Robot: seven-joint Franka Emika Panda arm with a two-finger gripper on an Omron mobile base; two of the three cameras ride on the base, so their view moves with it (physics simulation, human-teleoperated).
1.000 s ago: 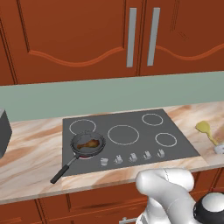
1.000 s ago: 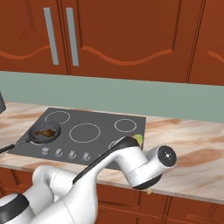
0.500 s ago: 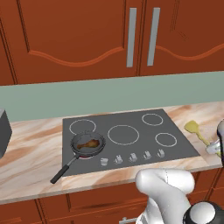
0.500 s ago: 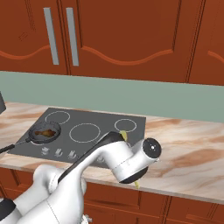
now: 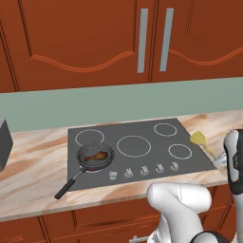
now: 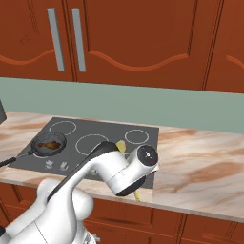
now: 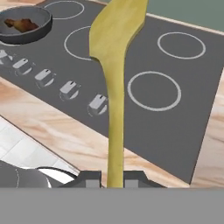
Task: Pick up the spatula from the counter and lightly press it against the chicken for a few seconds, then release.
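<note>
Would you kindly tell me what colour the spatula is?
Yellow, a mustard shade; the spatula shows best in the hand view.

Pink-veined marble counter runs beneath the pincer and away to both its sides. A black cooktop is set into it, spreading ahead of the pincer and leftward; a dark grey box stands far to its left

- Cooktop sits in the counter, with cabinets above and behind.
- Pan on the near-left burner, chicken in it.
- Knobs run along the cooktop's near edge.
- Spatula over the cooktop's right edge, blade far, handle near.
</note>
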